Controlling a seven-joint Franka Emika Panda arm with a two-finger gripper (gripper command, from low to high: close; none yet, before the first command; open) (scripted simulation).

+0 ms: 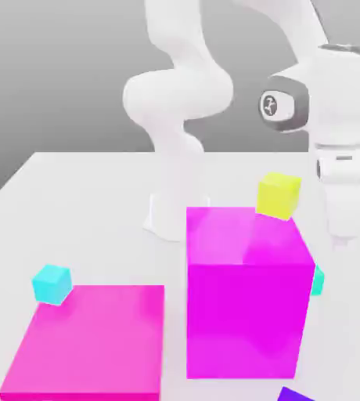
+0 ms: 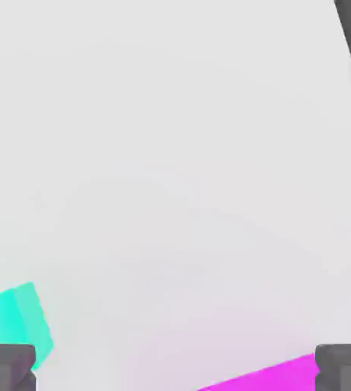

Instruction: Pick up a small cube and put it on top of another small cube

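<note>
A small teal cube (image 1: pixel 317 280) peeks out from behind the tall magenta block (image 1: pixel 246 290) on the exterior view's right. My gripper (image 1: pixel 341 241) hangs just above and beside it. In the hand view the gripper (image 2: pixel 175 370) is open, with bare table between its dark fingertips (image 2: pixel 7 366). The teal cube (image 2: pixel 11 321) lies close to one fingertip, outside the gap. A small cyan cube (image 1: pixel 52 283) sits at the far corner of the flat magenta slab (image 1: pixel 89 341), on the exterior view's left. A small yellow cube (image 1: pixel 279 196) rests on the tall block.
The tall magenta block stands close beside the gripper and its edge (image 2: pixel 270 376) appears in the hand view. A purple corner (image 1: pixel 297 394) pokes in at the exterior view's lower edge. The arm's white base (image 1: pixel 171 211) stands behind the blocks on the white table (image 1: pixel 81 204).
</note>
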